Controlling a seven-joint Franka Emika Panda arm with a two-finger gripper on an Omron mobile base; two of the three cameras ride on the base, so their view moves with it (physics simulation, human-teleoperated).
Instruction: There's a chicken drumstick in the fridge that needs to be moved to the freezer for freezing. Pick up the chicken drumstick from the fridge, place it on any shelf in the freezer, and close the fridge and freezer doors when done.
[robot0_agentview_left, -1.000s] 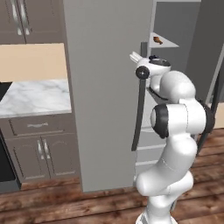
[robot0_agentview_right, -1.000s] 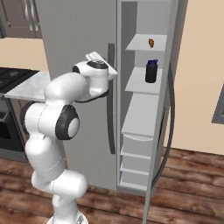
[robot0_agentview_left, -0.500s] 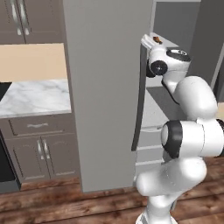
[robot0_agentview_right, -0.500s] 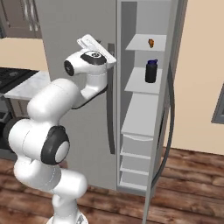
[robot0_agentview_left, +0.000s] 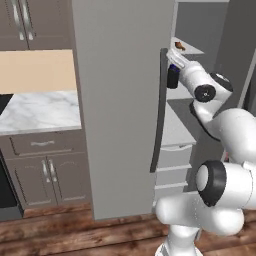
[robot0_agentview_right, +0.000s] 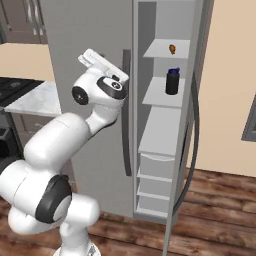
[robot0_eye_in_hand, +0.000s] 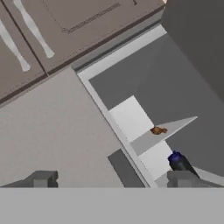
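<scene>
- Showing drumstick (robot0_agentview_right: 172, 48) on the top shelf (robot0_agentview_right: 160, 51), bottle (robot0_agentview_right: 172, 81) on the shelf below.
- Fingers (robot0_eye_in_hand: 40, 179) wide apart, empty, before the open fridge (robot0_agentview_right: 90, 30).

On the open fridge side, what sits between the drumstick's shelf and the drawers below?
A dark bottle on the shelf under the chicken drumstick, then one bare shelf; right base view.

I see the fridge (robot0_agentview_right: 90, 30) with its right compartment open. In it the chicken drumstick (robot0_agentview_right: 172, 48) lies on the upper shelf (robot0_agentview_right: 162, 50), and a bottle (robot0_agentview_right: 172, 81) stands on the shelf below, nearly under it. Drawers (robot0_agentview_right: 155, 182) are at the bottom. The open door (robot0_agentview_right: 192, 125) stands at the right of the compartment. To the left of the fridge is a counter (robot0_agentview_left: 37, 110), with cabinets (robot0_agentview_left: 35, 172) under it.
</scene>
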